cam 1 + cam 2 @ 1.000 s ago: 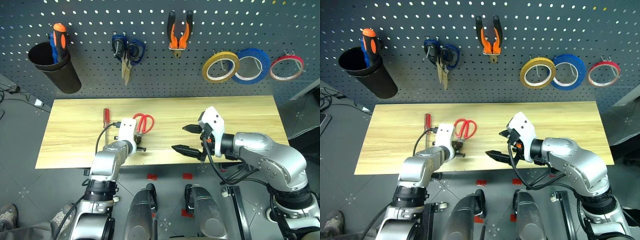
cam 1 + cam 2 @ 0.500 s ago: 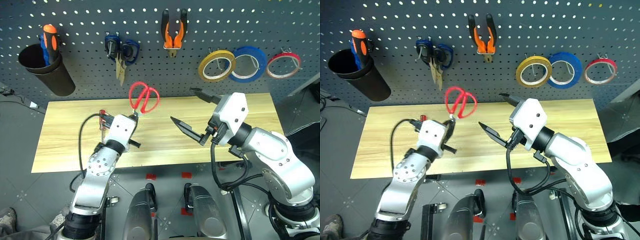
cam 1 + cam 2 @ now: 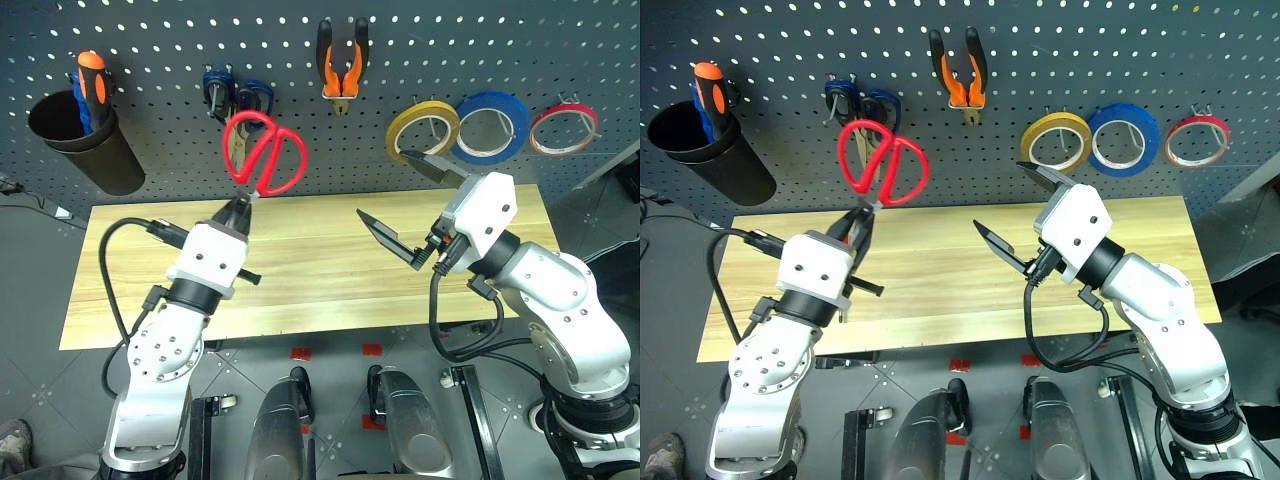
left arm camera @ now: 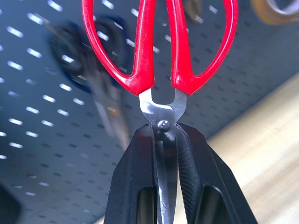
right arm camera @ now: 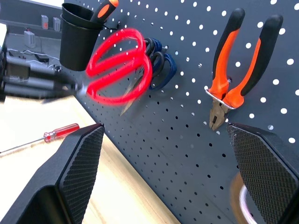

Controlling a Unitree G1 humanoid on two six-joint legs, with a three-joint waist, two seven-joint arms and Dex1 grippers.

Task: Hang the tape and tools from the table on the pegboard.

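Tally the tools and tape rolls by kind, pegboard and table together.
Scissors: 2, red scissors, blue scissors
Pliers: 1
Tape rolls: 3, yellow tape, blue tape, red tape
Screwdrivers: 3, orange screwdriver, blue screwdriver, red screwdriver
Total: 9

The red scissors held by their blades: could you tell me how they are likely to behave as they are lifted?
The red scissors look stiff, so probably no flopping. The left pincer clamps smooth metal blades, so they might slip or pivot, and the handle loops stand top-heavy above the grip.

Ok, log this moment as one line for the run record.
left tool: shut on red scissors, handles up, near pegboard | right tool: open, holding nothing | pliers, yellow tape: hung | red screwdriver: on table
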